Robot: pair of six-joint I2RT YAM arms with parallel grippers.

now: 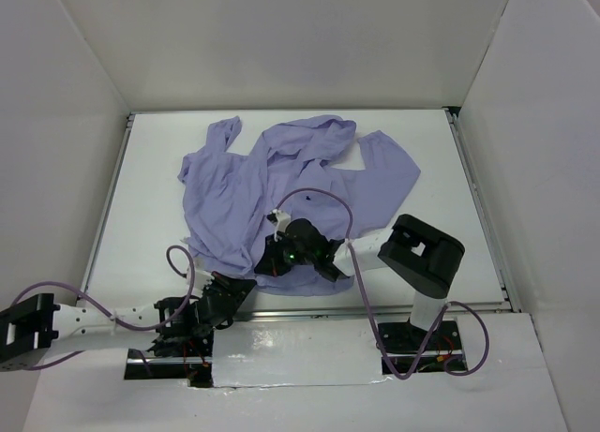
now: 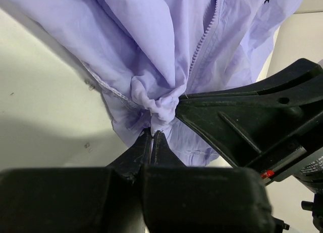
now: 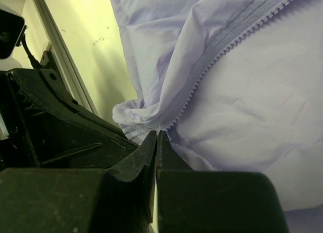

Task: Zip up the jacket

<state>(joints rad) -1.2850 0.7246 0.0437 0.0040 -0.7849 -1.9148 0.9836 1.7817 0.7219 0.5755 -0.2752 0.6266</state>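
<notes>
Jacket [image 1: 300, 184] crumpled at centre of counter [image 1: 141, 198], hem [image 2: 151, 104] at six o'clock.
Left tool [image 2: 153, 137] clenched on bunched hem, right tool [image 3: 157, 138] clenched on the zipper [image 3: 222, 51] base: hold that hem taut, draw straight toward twelve so teeth mesh.

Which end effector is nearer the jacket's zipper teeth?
Right. The right end effector pinches at the lower end of the zipper teeth; the left end effector grips bunched jacket fabric beside them.

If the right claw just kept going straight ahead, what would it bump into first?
The right gripper is shut on the edge of the jacket; straight on, it would probably just push deeper into that fabric along the zipper.
</notes>
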